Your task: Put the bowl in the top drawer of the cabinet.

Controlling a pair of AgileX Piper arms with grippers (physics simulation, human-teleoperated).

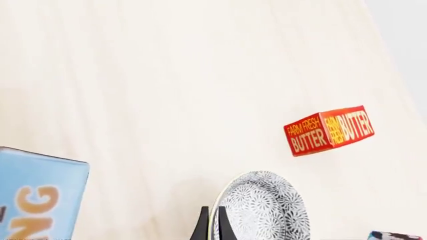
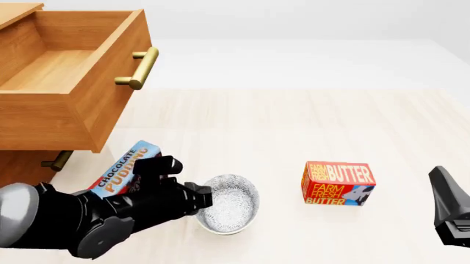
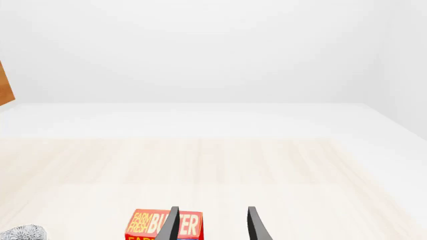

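**Two arms at the table, left one pinching the bowl's rim**

Front view first: the pale wood-grain table (image 2: 294,126) runs back to a plain white floor and a white wall. The cabinet (image 2: 22,165) stands at the far left, its top drawer (image 2: 66,71) pulled wide open, brass handle (image 2: 140,69) jutting out. The bowl (image 2: 231,206) sits on the table near the front edge, the left gripper (image 2: 202,201) at its left rim. A chocolate pudding box (image 2: 125,173) lies behind that arm; the butter box (image 2: 338,184) stands to the bowl's right, apart from it. The right gripper (image 2: 452,212) hangs at the right edge.

Left wrist view now: dark fingers (image 1: 200,227) closed narrow on the speckled bowl's (image 1: 263,207) rim, one either side. Bare pale tabletop fills most of the rest, butter box (image 1: 328,130) beyond, pudding box at the lower left, part of another box at the bottom right corner.

Right wrist view: two fingers (image 3: 170,225) spread apart, nothing between them, butter box (image 3: 152,224) behind them, white wall and floor beyond the table's end.
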